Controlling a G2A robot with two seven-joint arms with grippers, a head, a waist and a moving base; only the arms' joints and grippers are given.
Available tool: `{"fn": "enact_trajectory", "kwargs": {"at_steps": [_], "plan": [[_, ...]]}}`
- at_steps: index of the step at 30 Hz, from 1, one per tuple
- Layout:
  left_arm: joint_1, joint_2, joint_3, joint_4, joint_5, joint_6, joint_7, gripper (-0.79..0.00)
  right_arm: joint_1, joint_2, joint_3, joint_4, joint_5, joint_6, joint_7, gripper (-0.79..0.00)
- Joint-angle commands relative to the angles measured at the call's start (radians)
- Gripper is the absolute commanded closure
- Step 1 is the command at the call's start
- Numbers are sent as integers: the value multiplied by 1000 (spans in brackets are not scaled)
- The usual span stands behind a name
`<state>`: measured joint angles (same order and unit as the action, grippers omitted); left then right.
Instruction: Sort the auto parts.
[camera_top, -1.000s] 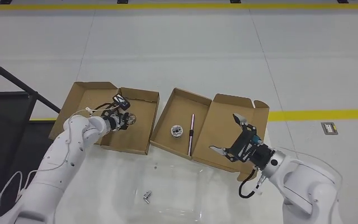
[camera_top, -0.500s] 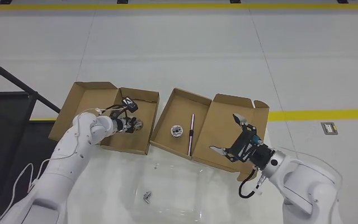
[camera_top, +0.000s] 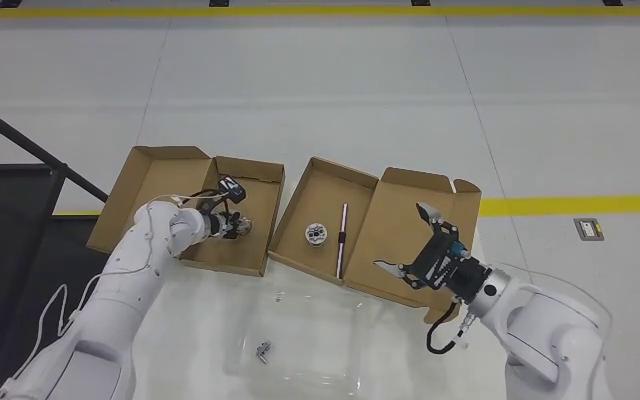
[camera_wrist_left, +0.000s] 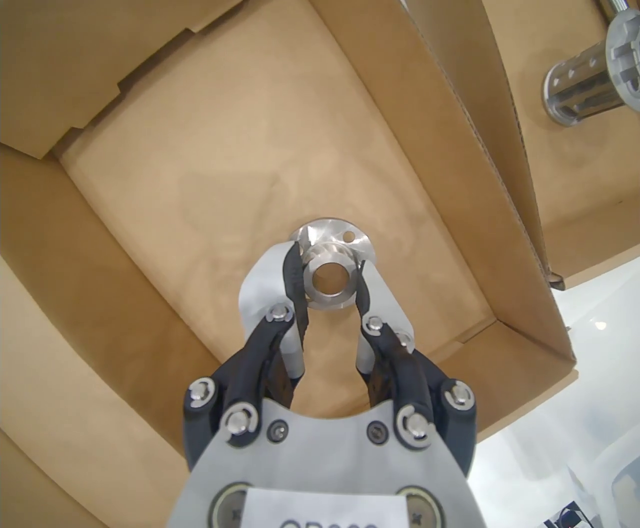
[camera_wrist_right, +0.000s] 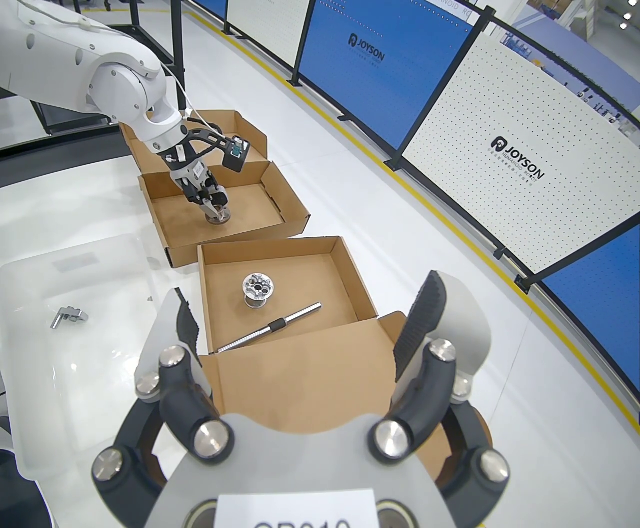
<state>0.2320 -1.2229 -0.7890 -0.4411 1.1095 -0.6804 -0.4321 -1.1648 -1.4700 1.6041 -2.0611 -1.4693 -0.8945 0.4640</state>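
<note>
Silver metal, flanged and hollow, the bushing (camera_wrist_left: 332, 235) has its hub between the black pads of the left gripper (camera_wrist_left: 327, 277), which is opening to let it go. Its drilled flange lies just past the fingertips, facing the floor of an open brown cardboard box (camera_wrist_left: 200, 175). Whether the flange touches that floor cannot be told. In the top view this box lies left of centre, with the gripper over its right half.

Right of centre in that view, the right gripper (camera_top: 401, 237) hangs with its fingers spread wide and nothing between them, above the folded-out flap of a second brown cardboard box (camera_wrist_right: 280, 247). That box holds a silver spool-shaped part (camera_wrist_right: 256, 290) and a thin metal rod (camera_wrist_right: 272, 326), near each other but apart. At the lower centre, a clear plastic bin (camera_wrist_right: 30, 280) holds a small metal bracket (camera_wrist_right: 69, 316).
</note>
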Motion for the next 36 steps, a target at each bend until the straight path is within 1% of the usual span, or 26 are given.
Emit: {"fn": "enact_trajectory", "kwargs": {"at_steps": [1,2,8,9,10,12,15,16,21,24,26,27,31,33,34,36], "plan": [[-3,-4,-2,12,5,-4,4,-403,0,0,0,0,0,0,0,-785],[-4,-6,-2,18,9,-5,6,-453,0,0,0,0,0,0,0,-785],[-11,-11,-19,39,15,-13,28,-465,0,0,0,0,0,0,0,-785],[-13,-10,-24,38,16,-15,36,-474,0,0,0,0,0,0,0,-785],[-15,-8,-31,38,13,-21,43,-502,0,0,0,0,0,0,0,-785],[-18,-2,-45,30,9,-43,54,-508,0,0,0,0,0,0,0,-785],[-15,10,-69,-1,-1,-100,65,-508,0,0,0,0,0,0,0,-785],[-12,16,-76,-17,-1,-121,64,-520,0,0,0,0,0,0,0,-785],[33,57,-134,-133,-3,-209,48,-520,0,0,0,0,0,0,0,-785],[86,90,-185,-239,-28,-276,-3,-517,0,0,0,0,0,0,0,-785],[133,114,-229,-333,-58,-319,-52,-471,0,0,0,0,0,0,0,-785],[159,128,-252,-391,-68,-332,-87,-471,0,0,0,0,0,0,0,-785],[301,183,-346,-668,-173,-332,-246,-511,0,0,0,0,0,0,0,-785],[377,211,-386,-807,-253,-332,-351,-505,0,0,0,0,0,0,0,-785],[411,225,-405,-869,-288,-325,-382,-517,0,0,0,0,0,0,0,-785],[472,255,-411,-966,-335,-308,-400,-585,0,0,0,0,0,0,0,-785]]}}
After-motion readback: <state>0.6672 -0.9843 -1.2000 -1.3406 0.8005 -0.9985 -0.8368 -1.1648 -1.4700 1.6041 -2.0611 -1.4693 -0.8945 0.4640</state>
